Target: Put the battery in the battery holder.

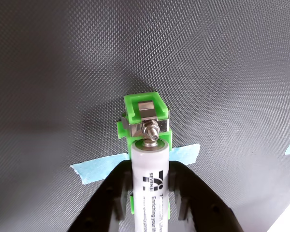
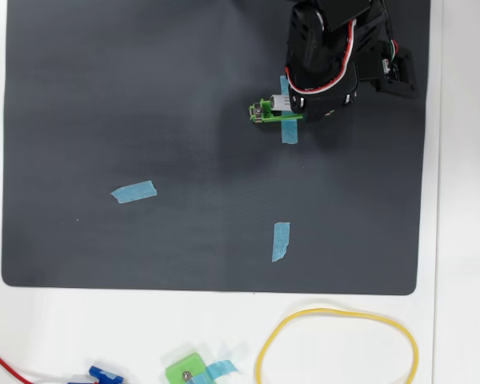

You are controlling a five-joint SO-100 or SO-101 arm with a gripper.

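In the wrist view the white battery [image 1: 150, 186] with black print lies lengthwise over the bright-green battery holder [image 1: 141, 107]. Its metal tip touches the silver screw [image 1: 152, 130] at the holder's far end. My gripper [image 1: 151, 170] has its black fingers [image 1: 117, 193] pressed on both sides of the battery, shut on it. Blue tape [image 1: 94, 170] runs across the holder under the battery. Seen from overhead, the gripper [image 2: 294, 102] and arm cover most of the holder [image 2: 261, 112]; only a short white end of the battery [image 2: 278, 102] shows.
The dark mat [image 2: 144, 80] carries two loose blue tape strips [image 2: 134, 191] [image 2: 281, 242]. Below the mat, on the white table, lie a yellow loop [image 2: 336, 348], a small squarish green block [image 2: 186, 370] and a red wire [image 2: 0, 358].
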